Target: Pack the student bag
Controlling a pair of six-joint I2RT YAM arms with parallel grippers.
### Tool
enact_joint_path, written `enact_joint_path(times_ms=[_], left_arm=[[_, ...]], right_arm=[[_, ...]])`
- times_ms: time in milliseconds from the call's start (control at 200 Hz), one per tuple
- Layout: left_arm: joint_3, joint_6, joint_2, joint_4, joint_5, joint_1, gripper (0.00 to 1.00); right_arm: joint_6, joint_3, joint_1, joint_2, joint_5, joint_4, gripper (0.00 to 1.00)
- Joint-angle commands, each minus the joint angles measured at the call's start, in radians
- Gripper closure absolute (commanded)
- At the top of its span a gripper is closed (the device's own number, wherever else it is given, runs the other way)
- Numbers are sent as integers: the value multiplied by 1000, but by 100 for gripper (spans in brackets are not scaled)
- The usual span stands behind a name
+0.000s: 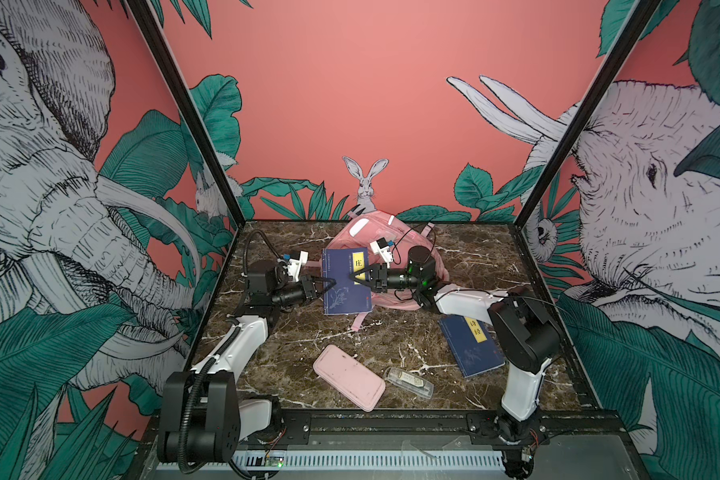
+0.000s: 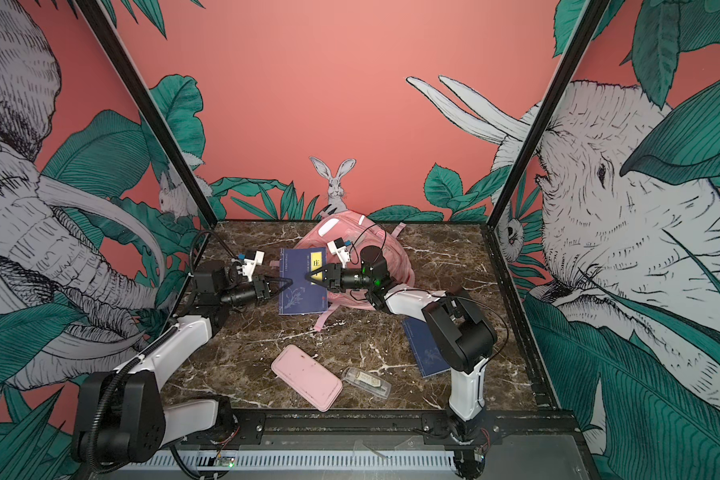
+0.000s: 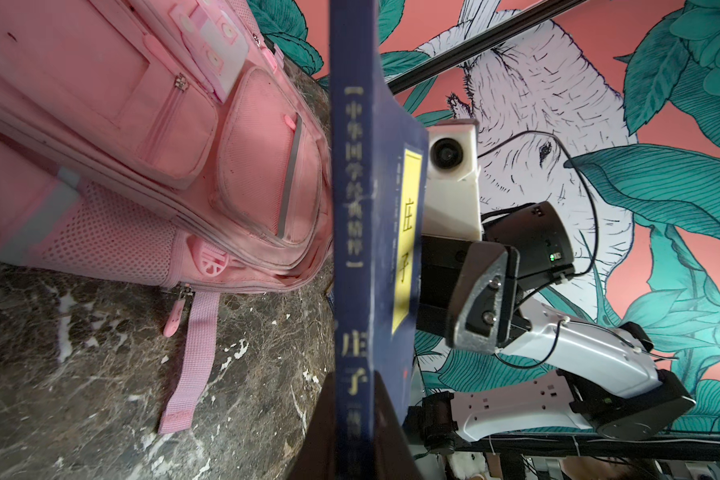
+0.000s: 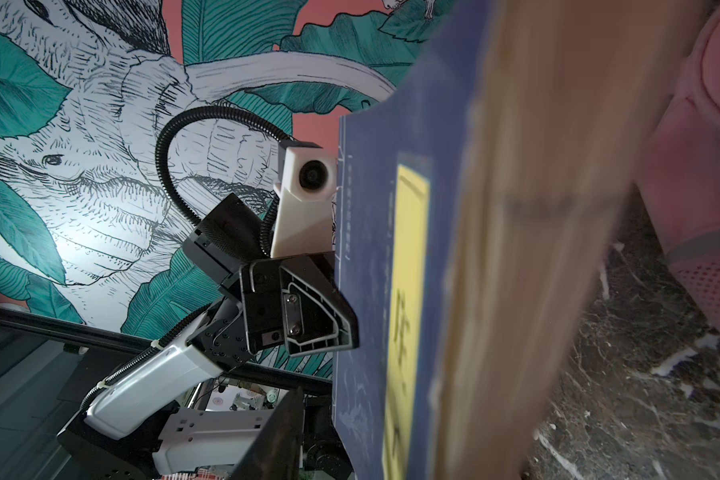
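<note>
- The left gripper (image 1: 330,285) clamps the left edge of a blue book (image 1: 345,296) over the marble table (image 1: 283,357).
- The right gripper (image 1: 359,277) meets the book from the opposite side, jaws parted at its yellow label.
- The student bag (image 1: 373,227) lies behind, near the back wall.
- A second blue book (image 1: 470,347), a pink pouch (image 1: 348,377) and a clear case (image 1: 410,381) lie towards the front.

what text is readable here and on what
"庄子": yellow label on the held dark blue paperback book
"中华国学经典精粹", "庄子": its spine
"诗经": yellow title strip on the other dark blue book
Clear plastic case: print too small
</note>
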Motion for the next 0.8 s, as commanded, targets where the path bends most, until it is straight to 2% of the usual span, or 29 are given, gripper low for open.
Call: enact_joint_path(times_ms=[0, 125, 350, 415, 610, 795], left_arm=[[29, 44, -6, -42, -6, -4, 100], [35, 67, -6, -81, -20, -5, 100], [50, 90, -6, -121, -34, -4, 100], [51, 91, -5, -127, -39, -4, 97], [54, 90, 3, -134, -57, -4, 79], [65, 111, -2, -171, -67, -4, 53]], right_arm=[[-20, -1, -2, -52, -14, 40, 65], [-3, 4, -3, -52, -14, 61, 73], [-2, -7, -2, -64, -13, 60, 81], [-6, -8, -3, -69, -10, 52, 86], [-18, -13, -4, -82, -8, 30, 97], [-31, -13, -14, -95, 3, -2, 100]])
